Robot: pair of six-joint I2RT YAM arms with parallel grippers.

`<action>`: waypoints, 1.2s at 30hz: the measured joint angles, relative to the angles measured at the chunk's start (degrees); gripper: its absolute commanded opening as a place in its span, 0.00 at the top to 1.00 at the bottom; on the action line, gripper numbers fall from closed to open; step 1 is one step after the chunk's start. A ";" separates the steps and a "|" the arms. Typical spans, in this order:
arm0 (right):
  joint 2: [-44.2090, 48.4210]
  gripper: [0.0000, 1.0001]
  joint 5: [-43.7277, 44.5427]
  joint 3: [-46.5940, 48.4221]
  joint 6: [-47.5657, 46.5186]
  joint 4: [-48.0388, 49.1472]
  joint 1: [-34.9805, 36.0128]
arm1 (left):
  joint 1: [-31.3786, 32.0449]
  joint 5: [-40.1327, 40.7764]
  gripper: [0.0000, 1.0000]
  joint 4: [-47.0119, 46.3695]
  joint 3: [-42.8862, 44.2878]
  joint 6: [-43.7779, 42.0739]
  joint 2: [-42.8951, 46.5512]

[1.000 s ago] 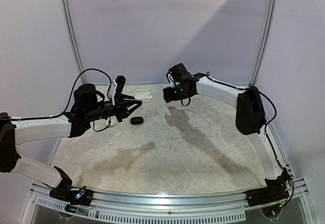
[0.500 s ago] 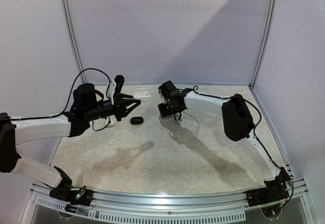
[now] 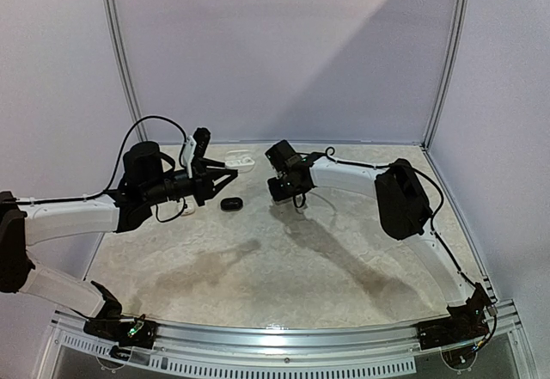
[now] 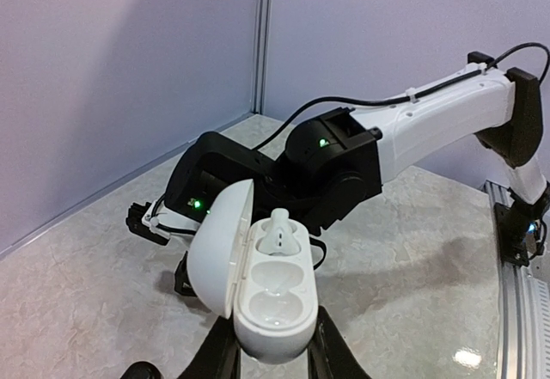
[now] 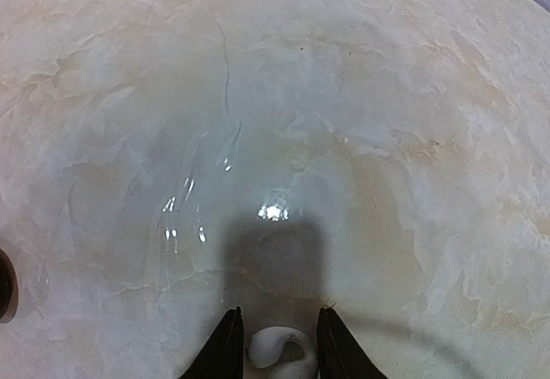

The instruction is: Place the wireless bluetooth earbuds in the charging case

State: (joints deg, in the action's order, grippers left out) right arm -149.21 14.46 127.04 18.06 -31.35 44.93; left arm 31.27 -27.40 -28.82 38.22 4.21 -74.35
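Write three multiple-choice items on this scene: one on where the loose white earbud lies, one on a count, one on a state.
1. Where does the loose earbud lie?
A. on the table, between the right gripper's jaws
B. on a shelf
C. hanging from a cable

2. How many earbuds sit in the white charging case that the left gripper holds?
A. none
B. one
C. two

3. How is that case's lid?
A. shut
B. open
C. missing

Key:
1 A: the right wrist view shows a jaw on each side of it.
2 B: the far slot holds the seated earbud, and the near slot is empty.
3 B: the lid stands swung back beside the slots.
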 measured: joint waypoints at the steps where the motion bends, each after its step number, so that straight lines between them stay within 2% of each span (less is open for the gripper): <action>1: 0.02 0.72 0.00 -0.02 0.07 -0.09 0.00 | 0.00 -0.02 1.00 0.02 -0.13 -0.11 0.24; 5: 1.18 0.80 -0.11 -1.73 0.42 -0.50 0.02 | 0.00 -0.15 1.00 0.00 -0.46 -0.35 1.31; 13: 7.48 0.84 -3.72 -12.39 -0.72 2.56 0.07 | 0.09 -0.17 1.00 0.04 -0.79 -1.29 2.73; 24: 21.05 0.84 -10.56 -34.25 -7.89 7.04 3.26 | 1.25 -0.17 1.00 0.48 -1.77 -2.62 5.14; 31: 26.75 0.83 -14.27 -42.27 -11.30 7.08 8.52 | 2.40 -0.17 1.00 0.52 -2.36 -2.73 5.62; 36: 29.16 0.76 -16.65 -45.38 -11.67 6.21 11.78 | 3.08 -0.17 1.00 0.63 -2.58 -2.91 5.97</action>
State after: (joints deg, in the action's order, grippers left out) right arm -120.05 -2.20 81.67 6.39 -25.15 56.71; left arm 34.35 -27.57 -28.18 35.64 1.30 -68.38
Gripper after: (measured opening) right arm 0.203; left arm 0.248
